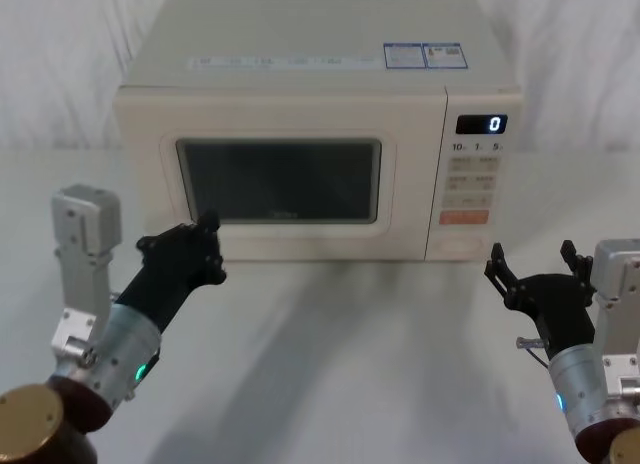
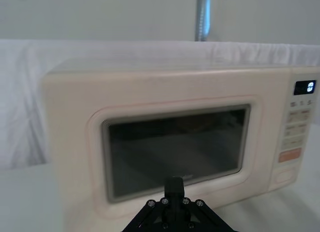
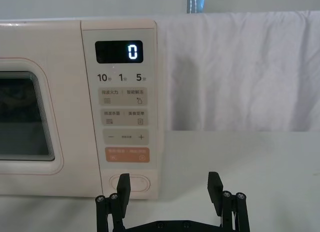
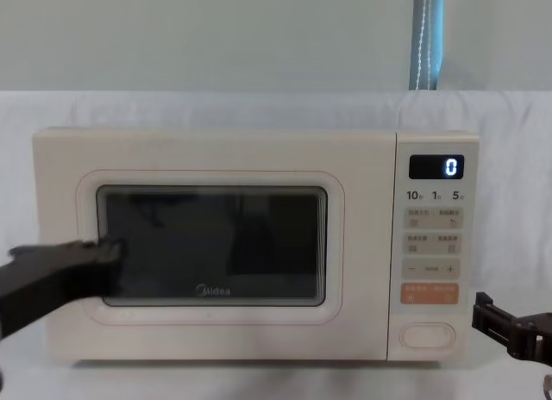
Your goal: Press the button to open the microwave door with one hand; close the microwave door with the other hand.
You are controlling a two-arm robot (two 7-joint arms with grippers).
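With the microwave door (image 1: 280, 179) sitting shut, the spread right gripper (image 3: 170, 186) is hovering near the button (image 3: 131, 182), needing a forward press, while the pressed-together left gripper (image 1: 205, 234) is waiting by the door.

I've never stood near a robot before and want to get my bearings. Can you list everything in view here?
microwave: one, cream, middle of the table, facing the robot.
microwave door: one, cream with dark window, shut.
button: one, cream, bottom of the control panel.
orange key: one, just above the button.
display: one, dark, blue 0.
table: one, white.
left gripper: one, black, shut, before the door's lower left.
right gripper: one, black, open, near the button.
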